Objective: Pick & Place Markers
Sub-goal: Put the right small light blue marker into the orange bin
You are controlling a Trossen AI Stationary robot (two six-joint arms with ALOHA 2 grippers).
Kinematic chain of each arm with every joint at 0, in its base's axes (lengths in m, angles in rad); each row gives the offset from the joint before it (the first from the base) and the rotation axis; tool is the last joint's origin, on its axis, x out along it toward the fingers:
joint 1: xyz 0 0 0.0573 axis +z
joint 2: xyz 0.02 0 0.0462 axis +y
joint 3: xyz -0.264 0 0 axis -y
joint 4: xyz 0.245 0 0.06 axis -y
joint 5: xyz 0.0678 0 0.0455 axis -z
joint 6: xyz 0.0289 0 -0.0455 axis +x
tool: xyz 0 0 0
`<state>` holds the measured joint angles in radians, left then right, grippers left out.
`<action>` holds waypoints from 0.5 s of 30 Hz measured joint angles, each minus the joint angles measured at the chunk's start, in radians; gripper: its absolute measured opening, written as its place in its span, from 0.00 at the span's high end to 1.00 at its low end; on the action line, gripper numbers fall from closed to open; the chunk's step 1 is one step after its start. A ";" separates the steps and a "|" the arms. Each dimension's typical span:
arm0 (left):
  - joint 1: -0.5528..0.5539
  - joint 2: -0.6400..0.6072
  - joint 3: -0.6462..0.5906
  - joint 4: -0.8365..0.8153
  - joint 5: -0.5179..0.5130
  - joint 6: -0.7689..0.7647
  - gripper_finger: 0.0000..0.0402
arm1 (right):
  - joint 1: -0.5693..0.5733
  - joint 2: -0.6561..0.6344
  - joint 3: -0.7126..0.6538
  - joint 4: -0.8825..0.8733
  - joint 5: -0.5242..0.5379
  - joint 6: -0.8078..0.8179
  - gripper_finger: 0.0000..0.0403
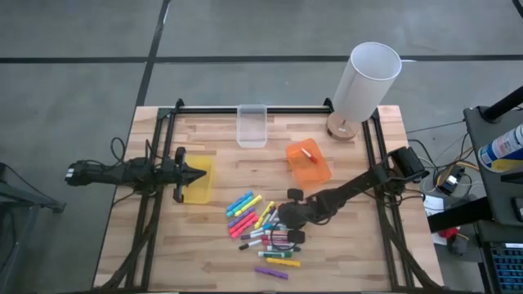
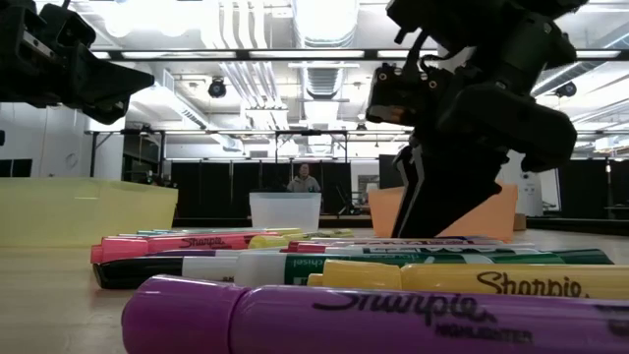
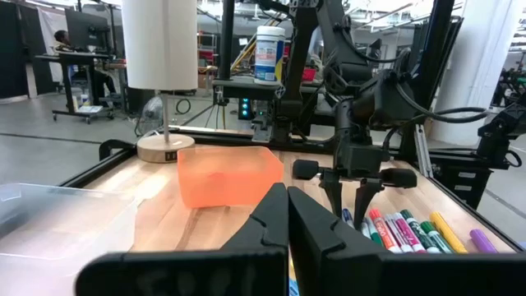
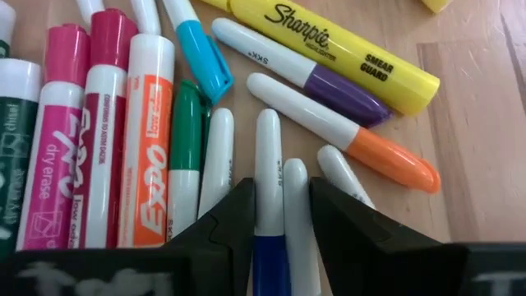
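Observation:
Several markers [image 1: 265, 233] lie in a loose pile on the wooden table, near its front edge: chunky highlighters and slim white-barrelled pens. My right gripper [image 4: 281, 187] points steeply down into the pile, part open around two slim white markers lying side by side, one blue-capped [image 4: 269, 156]. From the low view a purple highlighter [image 2: 373, 320] lies nearest, with the right gripper [image 2: 432, 211] behind it. My left gripper [image 1: 194, 174] hangs shut and level over the yellow bin [image 1: 200, 188], holding nothing. One marker [image 1: 309, 153] lies in the orange bin [image 1: 310, 170]. My right gripper has two slim white markers between its fingers, one finger [image 4: 222, 230] beside the blue-capped marker's barrel [image 4: 269, 193], the other finger [image 4: 353, 238] beside the second marker [image 4: 296, 205]. The fingers come slanting down from the table's right and straddle both pens. Both pens lie among the pile.
A clear bin [image 1: 252, 126] stands at the table's far edge, and a white lamp [image 1: 364, 77] at the far right corner. Black frame rails run along the table's left, right and far sides. Bare wood lies between the bins and the pile.

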<state>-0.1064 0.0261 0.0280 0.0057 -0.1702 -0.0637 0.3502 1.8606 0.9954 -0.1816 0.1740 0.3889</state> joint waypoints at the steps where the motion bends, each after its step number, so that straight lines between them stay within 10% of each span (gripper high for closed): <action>1: 0.000 0.000 0.000 0.000 0.000 0.000 1.00 | 0.000 0.000 0.009 -0.025 0.000 0.000 0.73; 15: 0.000 0.000 0.000 0.000 0.000 0.000 1.00 | 0.001 -0.001 0.130 -0.200 0.000 -0.024 0.73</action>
<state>-0.1062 0.0261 0.0280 0.0055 -0.1702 -0.0635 0.3508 1.8599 1.1250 -0.3811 0.1741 0.3650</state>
